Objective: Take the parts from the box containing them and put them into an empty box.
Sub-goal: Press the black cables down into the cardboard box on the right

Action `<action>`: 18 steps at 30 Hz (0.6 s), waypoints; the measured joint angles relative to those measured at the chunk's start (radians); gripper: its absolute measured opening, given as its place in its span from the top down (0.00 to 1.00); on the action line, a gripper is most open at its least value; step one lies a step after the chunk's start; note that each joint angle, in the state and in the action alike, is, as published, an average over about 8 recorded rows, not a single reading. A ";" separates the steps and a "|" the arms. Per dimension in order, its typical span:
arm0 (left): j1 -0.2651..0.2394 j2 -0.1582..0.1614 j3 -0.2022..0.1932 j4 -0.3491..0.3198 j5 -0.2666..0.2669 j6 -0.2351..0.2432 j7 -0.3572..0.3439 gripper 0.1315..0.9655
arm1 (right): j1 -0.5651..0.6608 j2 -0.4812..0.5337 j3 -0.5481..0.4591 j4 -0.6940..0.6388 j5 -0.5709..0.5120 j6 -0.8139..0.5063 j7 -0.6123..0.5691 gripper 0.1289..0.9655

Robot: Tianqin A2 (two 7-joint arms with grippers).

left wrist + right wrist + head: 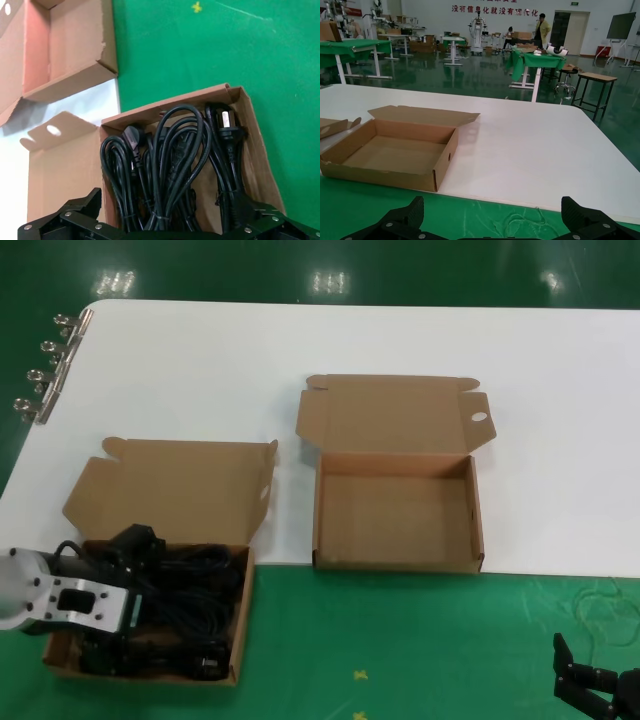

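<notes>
Step in hand: while the left gripper (pixel 112 612) hung low over the full box (pixel 245 615) at the lower left of the head view, the first pick looked about to begin, with nothing lifted yet.
Left gripper state: its fingers (pixel 75 212) stood wide apart on either side of the cords and held nothing.
Cords: black power cords (pixel 170 160) lay bundled lengthwise in that box, several coils packed side by side, plugs near one end wall; a thin tie seemed to bind one bundle.
Next move, as I judged: lower onto one bundle, close across its middle, lift clear of the walls, then carry it right.
Empty box: it sat open at centre frame (pixel 398 558), lid back, well apart from the full one.
Right gripper: parked at the lower right (pixel 592 687), spread open and empty.
</notes>
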 joint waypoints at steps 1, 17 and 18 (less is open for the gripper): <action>-0.005 0.007 0.002 0.015 -0.001 -0.003 0.018 0.01 | 0.000 0.000 0.000 0.000 0.000 0.000 0.000 0.00; -0.069 0.059 0.018 0.158 -0.005 -0.029 0.157 0.20 | 0.000 0.000 0.000 0.000 0.000 0.000 0.000 0.00; -0.069 0.057 0.019 0.156 -0.004 -0.027 0.154 0.22 | 0.000 0.000 0.000 0.000 0.000 0.000 0.000 0.00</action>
